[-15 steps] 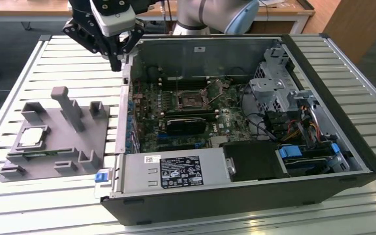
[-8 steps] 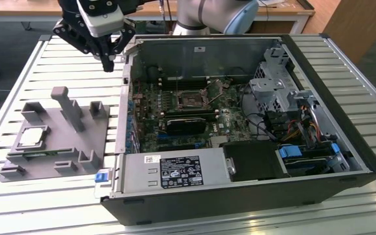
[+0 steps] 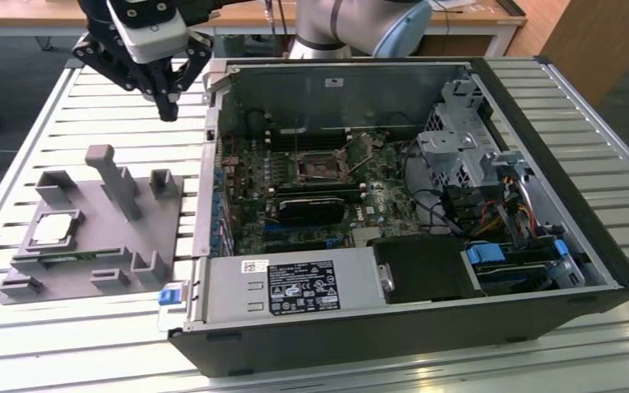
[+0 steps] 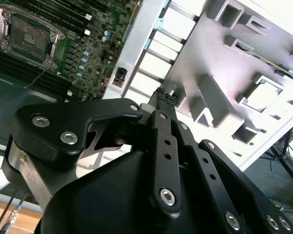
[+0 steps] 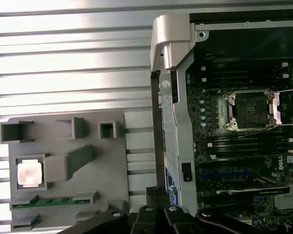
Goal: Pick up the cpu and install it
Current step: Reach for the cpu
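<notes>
We find nothing done yet: the cpu (image 3: 55, 229) lies in its pocket on the grey tray (image 3: 176, 223), at eight o'clock in the exterior view. At eleven o'clock the gripper (image 3: 167, 110) hangs pointing down, pinched together and empty, well apart from the cpu. Near centre, the socket (image 3: 323, 168) stands bare.

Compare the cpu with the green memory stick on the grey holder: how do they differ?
The cpu is square with a shiny silver top; the memory stick is long, narrow and green. The cpu lies flat in a square recess; the memory stick sits in a slot, showing as a thin strip. Both rest on the grey holder, outside the computer case.
</notes>
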Motion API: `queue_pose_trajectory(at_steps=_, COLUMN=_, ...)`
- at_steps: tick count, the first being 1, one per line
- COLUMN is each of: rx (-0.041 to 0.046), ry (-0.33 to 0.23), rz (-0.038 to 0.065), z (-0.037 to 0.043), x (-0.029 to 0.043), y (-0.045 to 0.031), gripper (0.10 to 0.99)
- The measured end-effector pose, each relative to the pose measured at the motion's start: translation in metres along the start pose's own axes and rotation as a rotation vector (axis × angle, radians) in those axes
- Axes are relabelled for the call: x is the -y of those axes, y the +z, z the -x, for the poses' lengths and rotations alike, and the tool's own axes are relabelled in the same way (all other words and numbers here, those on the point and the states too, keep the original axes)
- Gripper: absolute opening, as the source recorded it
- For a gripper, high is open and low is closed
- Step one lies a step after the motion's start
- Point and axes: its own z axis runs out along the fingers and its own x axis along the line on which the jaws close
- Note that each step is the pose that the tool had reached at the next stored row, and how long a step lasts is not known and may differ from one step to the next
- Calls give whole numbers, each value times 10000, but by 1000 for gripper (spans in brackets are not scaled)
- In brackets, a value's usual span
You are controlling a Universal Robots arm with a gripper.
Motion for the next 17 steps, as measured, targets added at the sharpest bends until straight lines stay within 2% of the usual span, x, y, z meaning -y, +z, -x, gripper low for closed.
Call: queue_pose_trajectory(at_steps=17, rx=0, ry=-1, rz=1, z=-247, x=19, y=4, gripper=106)
